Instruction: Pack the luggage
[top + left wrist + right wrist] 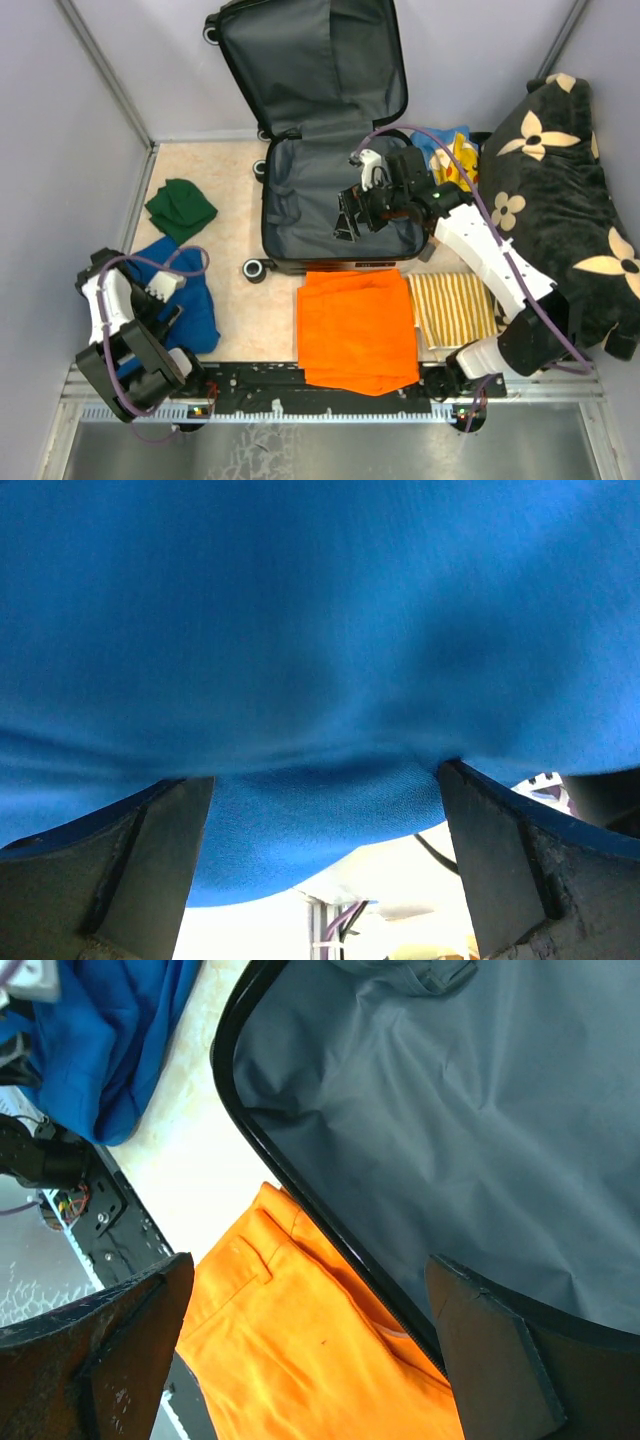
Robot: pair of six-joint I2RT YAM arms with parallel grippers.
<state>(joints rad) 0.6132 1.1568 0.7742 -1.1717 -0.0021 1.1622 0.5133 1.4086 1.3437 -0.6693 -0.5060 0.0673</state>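
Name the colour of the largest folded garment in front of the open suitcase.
The garment is bright orange, clearest in the top external view.

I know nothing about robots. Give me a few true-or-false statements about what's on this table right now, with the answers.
1. The suitcase lies open. True.
2. The orange garment is packed inside the suitcase. False: it lies on the table, just in front of the suitcase.
3. The right gripper is clamped on a piece of clothing. False: its fingers are apart and empty, hovering over the suitcase's grey lining.
4. The left gripper is at the blue cloth, fingers spread. True.
5. The green cloth lies to the left of the suitcase. True.
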